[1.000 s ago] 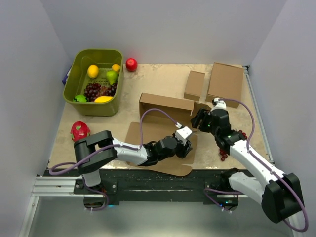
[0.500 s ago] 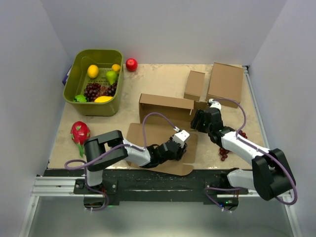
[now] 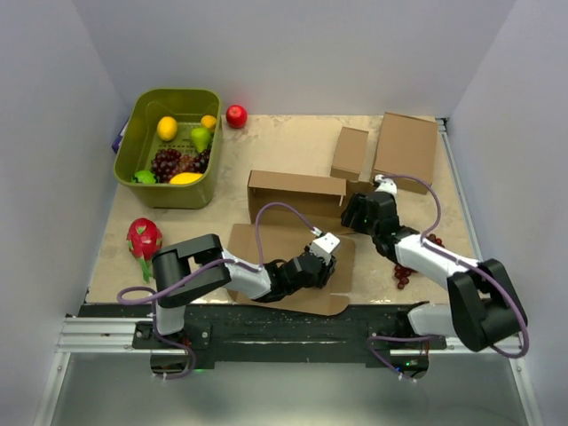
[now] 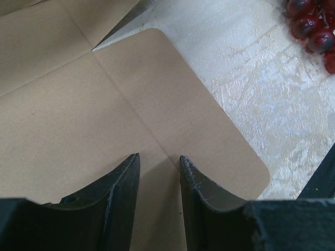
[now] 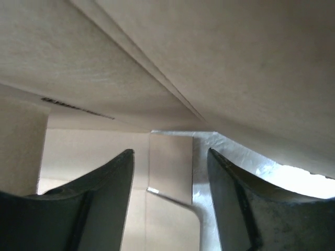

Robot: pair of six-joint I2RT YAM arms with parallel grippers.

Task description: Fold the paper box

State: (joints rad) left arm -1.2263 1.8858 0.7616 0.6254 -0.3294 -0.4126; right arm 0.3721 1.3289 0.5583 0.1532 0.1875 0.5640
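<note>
The paper box (image 3: 284,253) lies partly flat at the table's front middle, and its back part (image 3: 297,188) stands up as a long wall. My left gripper (image 3: 325,259) rests low over the flat sheet's right side. In the left wrist view its jaws (image 4: 159,158) are narrowly open and empty above a rounded flap (image 4: 183,120). My right gripper (image 3: 357,213) is at the right end of the raised wall. In the right wrist view it (image 5: 170,152) is open and empty, under a slanting cardboard panel (image 5: 209,57), with a small flap (image 5: 170,167) ahead.
A green basket (image 3: 133,133) of fruit stands at the back left, with a red apple (image 3: 236,115) beside it. A dragon fruit (image 3: 142,237) lies at the left. A small narrow box (image 3: 350,153) and a medium flat box (image 3: 406,149) sit at the back right. Red grapes (image 3: 406,273) lie by the right arm.
My right gripper has come down lower at the right end of the box's raised wall. My left gripper has come down lower over the flat sheet. The wall has shifted slightly left.
</note>
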